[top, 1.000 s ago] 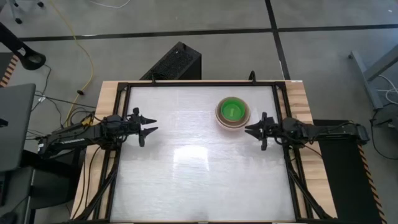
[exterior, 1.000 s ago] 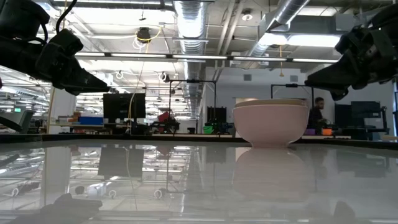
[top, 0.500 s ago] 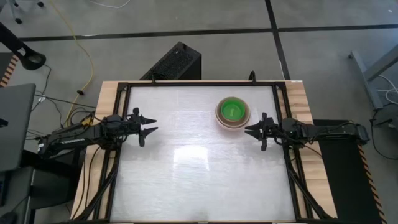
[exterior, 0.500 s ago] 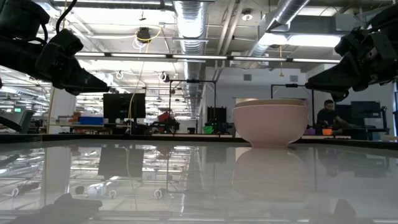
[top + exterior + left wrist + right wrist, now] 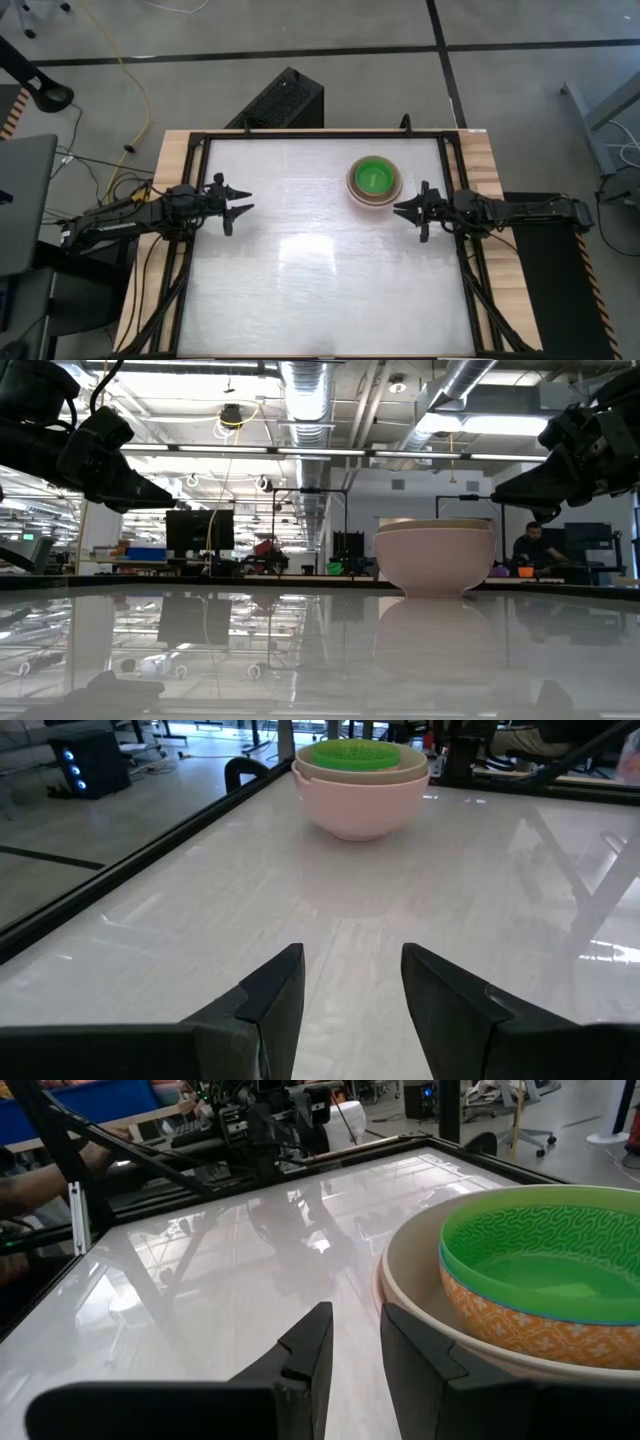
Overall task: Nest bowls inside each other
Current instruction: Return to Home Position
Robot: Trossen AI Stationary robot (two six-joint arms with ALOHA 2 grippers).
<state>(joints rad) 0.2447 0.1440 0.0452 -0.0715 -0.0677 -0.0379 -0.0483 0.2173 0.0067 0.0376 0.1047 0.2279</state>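
**Bowls nested, both arms already at rest**

The nesting looks done, and both arms are judged to be parked already. The nested stack of round plastic bowls (image 5: 375, 181) is found on the far right part of the glossy white counter (image 5: 300, 290). A bright-green plastic bowl (image 5: 374, 177) is seated innermost on top and a salmon-pink plastic bowl (image 5: 435, 560) is seen as the outer shell. In the right wrist view an orange patterned bowl (image 5: 520, 1325) is tucked under the green one, inside a cream-white bowl rim (image 5: 412, 1275). No grey bowl can be made out.

The left end effector (image 5: 247, 202) is held over the left side of the counter, well apart from the stack. Its fingers are spread and nothing is gripped. The right end effector (image 5: 398, 210) is hung just beside the stack on its near right, with a narrow gap between its fingers and nothing held either.

If moved again, the right arm should probably be drawn straight back toward its own edge, not swung across, since the cream rim is close to those fingertips. A nudge there could shift the whole stack. The left arm has plenty of room.

On orientation: all mouths are pointed straight up and the stack is stood flat on its base. Being round, no long axis is shown from above; the only axis worth naming is the vertical one through the centres.
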